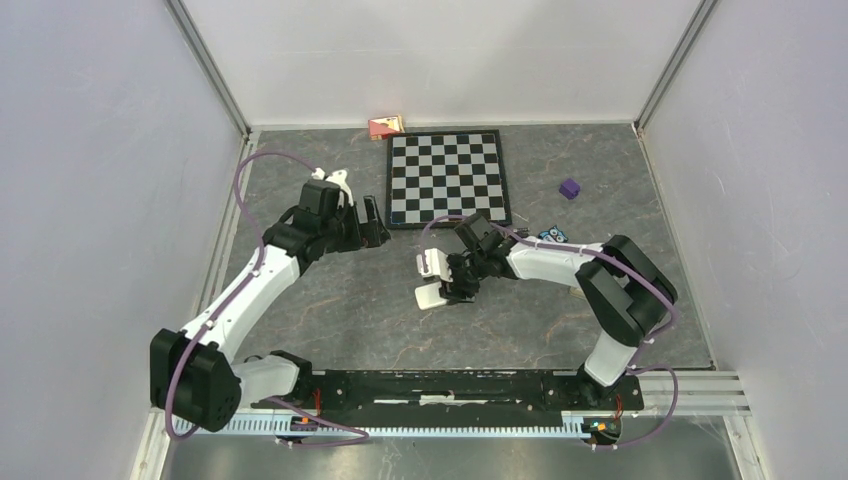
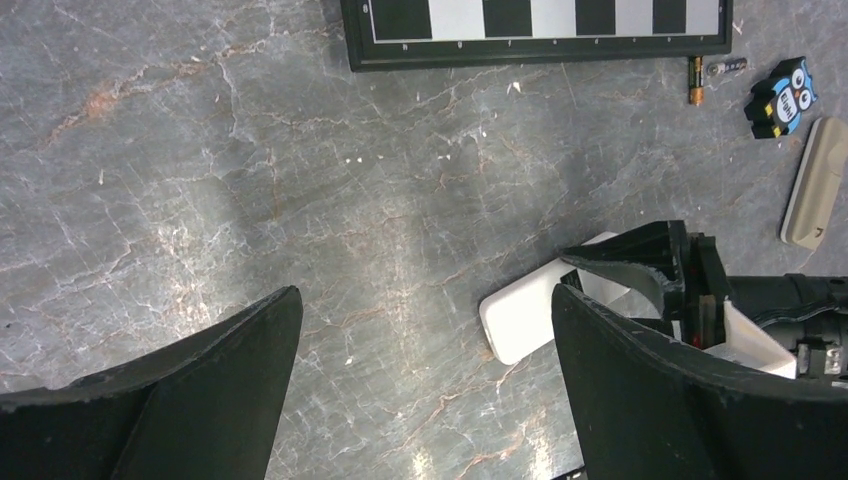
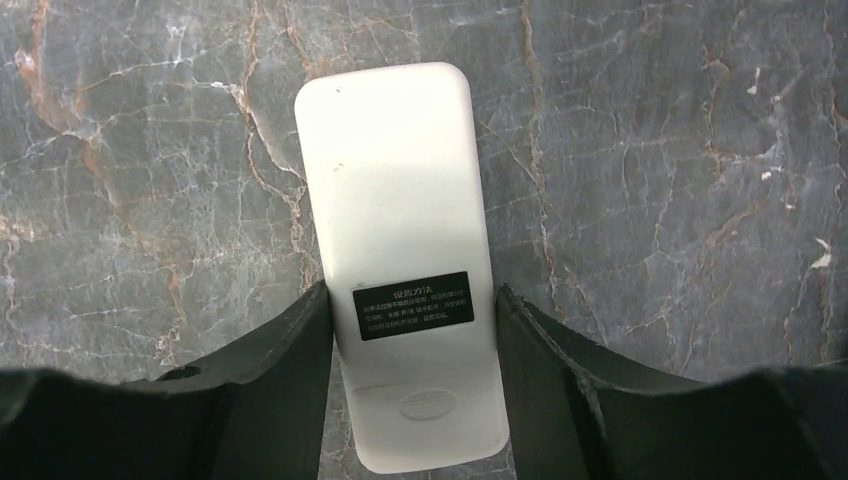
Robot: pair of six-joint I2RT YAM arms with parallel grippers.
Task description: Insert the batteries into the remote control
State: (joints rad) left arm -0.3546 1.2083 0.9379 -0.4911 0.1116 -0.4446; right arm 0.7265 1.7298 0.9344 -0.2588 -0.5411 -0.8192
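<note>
The white remote control lies back-up on the grey table, a black label on its back. My right gripper straddles its near half, one finger pressed to each long side. In the top view this gripper sits over the remote control at mid-table. Two batteries lie just below the chessboard's corner, one gold-ended, one dark. My left gripper hangs open over bare table left of the remote control, holding nothing.
A chessboard lies at the back centre, with a red box behind it. A purple cube sits to its right. A blue owl figure and a beige cover piece lie near the batteries.
</note>
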